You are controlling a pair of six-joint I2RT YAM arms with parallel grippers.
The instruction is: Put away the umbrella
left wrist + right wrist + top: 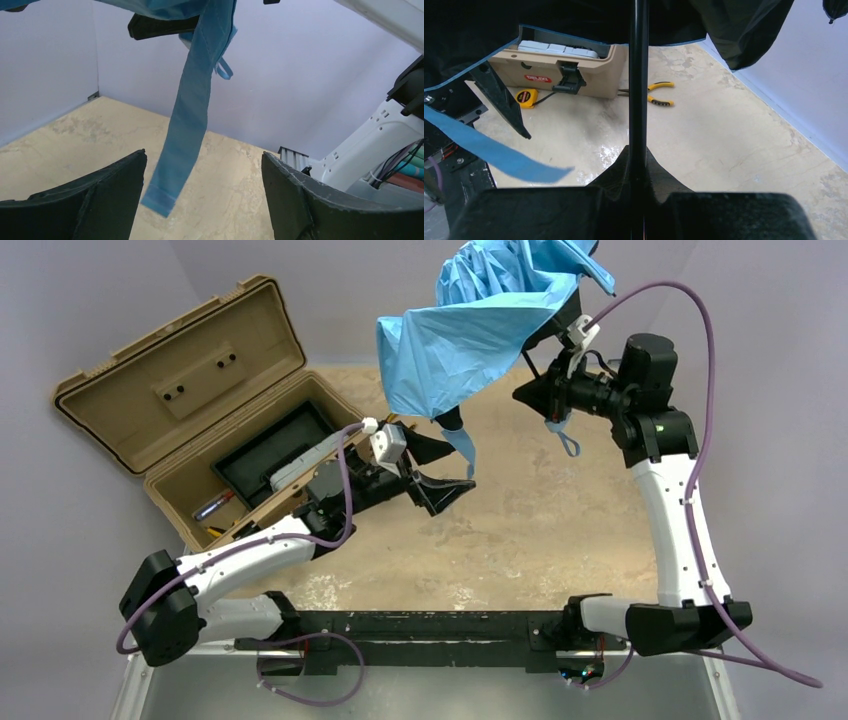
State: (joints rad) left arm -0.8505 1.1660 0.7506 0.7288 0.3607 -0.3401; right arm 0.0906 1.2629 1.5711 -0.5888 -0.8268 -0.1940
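Observation:
The umbrella (470, 330) is a sky-blue canopy, partly collapsed and held high over the far middle of the table. My right gripper (535, 390) is shut on its thin black shaft (639, 90), which runs up between the jaws of the right gripper (639, 160) into the dark underside of the canopy. A blue wrist loop (566, 436) dangles below that gripper. A long blue closure strap (187, 125) hangs down from the canopy. My left gripper (204, 190) is open and empty just under the strap's end; it also shows in the top view (445, 475).
An open tan case (180, 370) stands at the left with a black tray (270, 455) and small tools inside. In the right wrist view, yellow-handled pliers (656, 93) and a yellow tape measure (526, 97) lie on the table by the case's front wall (589, 80).

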